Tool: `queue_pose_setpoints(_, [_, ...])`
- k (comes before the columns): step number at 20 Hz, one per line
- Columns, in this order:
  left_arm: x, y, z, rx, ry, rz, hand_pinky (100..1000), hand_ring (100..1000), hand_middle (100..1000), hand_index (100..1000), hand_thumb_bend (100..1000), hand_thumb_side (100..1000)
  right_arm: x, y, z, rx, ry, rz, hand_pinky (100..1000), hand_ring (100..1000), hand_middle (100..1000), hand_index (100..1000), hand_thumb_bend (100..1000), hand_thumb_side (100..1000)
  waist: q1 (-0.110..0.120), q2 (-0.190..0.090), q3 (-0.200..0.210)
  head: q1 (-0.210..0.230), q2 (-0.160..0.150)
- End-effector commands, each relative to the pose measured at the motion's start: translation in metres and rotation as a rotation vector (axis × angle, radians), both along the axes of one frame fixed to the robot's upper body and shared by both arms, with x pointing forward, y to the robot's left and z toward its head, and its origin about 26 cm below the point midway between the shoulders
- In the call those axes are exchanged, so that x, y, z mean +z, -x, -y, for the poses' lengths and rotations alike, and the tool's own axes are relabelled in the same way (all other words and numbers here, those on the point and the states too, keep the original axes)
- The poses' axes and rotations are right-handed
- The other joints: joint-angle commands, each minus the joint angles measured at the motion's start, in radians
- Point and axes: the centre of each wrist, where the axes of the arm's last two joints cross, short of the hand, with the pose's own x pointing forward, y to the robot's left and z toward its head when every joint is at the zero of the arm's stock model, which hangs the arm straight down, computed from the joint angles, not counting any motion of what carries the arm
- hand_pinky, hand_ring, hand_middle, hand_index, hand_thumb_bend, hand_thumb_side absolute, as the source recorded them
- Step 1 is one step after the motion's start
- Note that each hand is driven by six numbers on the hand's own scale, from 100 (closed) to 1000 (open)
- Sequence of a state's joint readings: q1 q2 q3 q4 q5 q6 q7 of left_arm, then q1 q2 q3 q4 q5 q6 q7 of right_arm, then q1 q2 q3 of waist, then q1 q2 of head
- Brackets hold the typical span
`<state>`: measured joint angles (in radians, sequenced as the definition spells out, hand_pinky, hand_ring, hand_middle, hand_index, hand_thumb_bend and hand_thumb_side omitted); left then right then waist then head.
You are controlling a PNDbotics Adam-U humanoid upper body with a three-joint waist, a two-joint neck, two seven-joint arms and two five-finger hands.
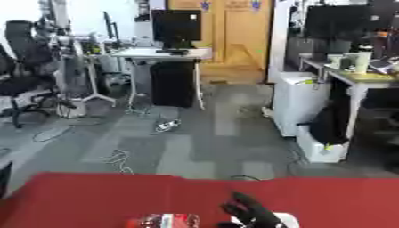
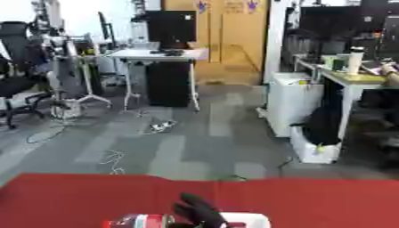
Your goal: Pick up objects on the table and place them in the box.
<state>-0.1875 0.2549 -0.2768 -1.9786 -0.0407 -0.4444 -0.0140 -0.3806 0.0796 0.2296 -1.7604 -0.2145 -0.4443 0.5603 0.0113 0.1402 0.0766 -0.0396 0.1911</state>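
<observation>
A red table point(image 1: 93, 196) fills the bottom of both views. At its lower edge lies a small red and silver object point(image 1: 168, 220), only partly in view. Just to its right, my black right hand point(image 1: 251, 213) rises from the bottom edge with fingers spread and pointing up, open and holding nothing. A white object point(image 1: 287, 219) shows behind and beside the hand, partly hidden by it. A white box shows on the floor at the right in both views. My left hand is out of view.
Beyond the table lies grey carpet with loose cables point(image 1: 117, 158), a white desk with a monitor point(image 1: 175, 26), a black office chair point(image 1: 19, 67) at the left, and white cabinets point(image 1: 300, 107) at the right. A dark sliver point(image 1: 4, 178) touches the left edge.
</observation>
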Motion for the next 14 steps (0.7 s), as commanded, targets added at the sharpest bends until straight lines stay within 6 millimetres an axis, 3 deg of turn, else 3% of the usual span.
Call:
queue_pose_setpoints(1, [0.0069, 0.0019, -0.0002, -0.006, -0.004, 0.029, 622, 670, 773, 822, 166, 854, 0.0071, 0.0010, -0.0015, 0.008, 0.000, 0.027, 868, 960, 993, 970, 485, 1000, 0.002, -0.014, 0.001, 0.013, -0.010])
queue_pose_setpoints(4, [0.0069, 0.0019, -0.0001, -0.006, -0.004, 0.029, 622, 670, 774, 822, 167, 854, 0.0071, 0.0010, -0.0014, 0.008, 0.001, 0.027, 867, 958, 993, 970, 486, 1000, 0.002, -0.014, 0.001, 0.012, -0.005])
queue_pose_setpoints(5, [0.0070, 0.0019, 0.0000, -0.005, -0.003, 0.029, 623, 671, 774, 822, 167, 854, 0.0070, 0.0010, -0.0013, 0.008, 0.002, 0.027, 867, 958, 994, 970, 486, 1000, 0.003, -0.013, 0.001, 0.010, 0.010])
queue_pose_setpoints(9, [0.0075, 0.0016, -0.0004, -0.002, 0.000, 0.032, 623, 672, 775, 823, 166, 852, 0.0068, 0.0011, -0.0011, 0.007, 0.001, 0.026, 865, 957, 993, 970, 482, 1000, 0.004, -0.015, 0.002, -0.001, 0.152])
queue_pose_setpoints(11, [0.0074, 0.0015, -0.0015, 0.006, 0.003, 0.032, 623, 672, 774, 823, 167, 851, 0.0064, 0.0011, 0.0001, 0.002, -0.001, 0.024, 865, 956, 993, 970, 476, 1000, 0.003, -0.016, 0.004, 0.002, 0.189])
queue_pose_setpoints(14, [0.0069, 0.0015, -0.0031, 0.017, 0.002, 0.031, 624, 673, 775, 823, 160, 849, 0.0060, 0.0007, 0.0026, -0.008, 0.005, 0.021, 866, 958, 995, 971, 491, 1000, 0.003, -0.015, 0.007, 0.006, 0.219])
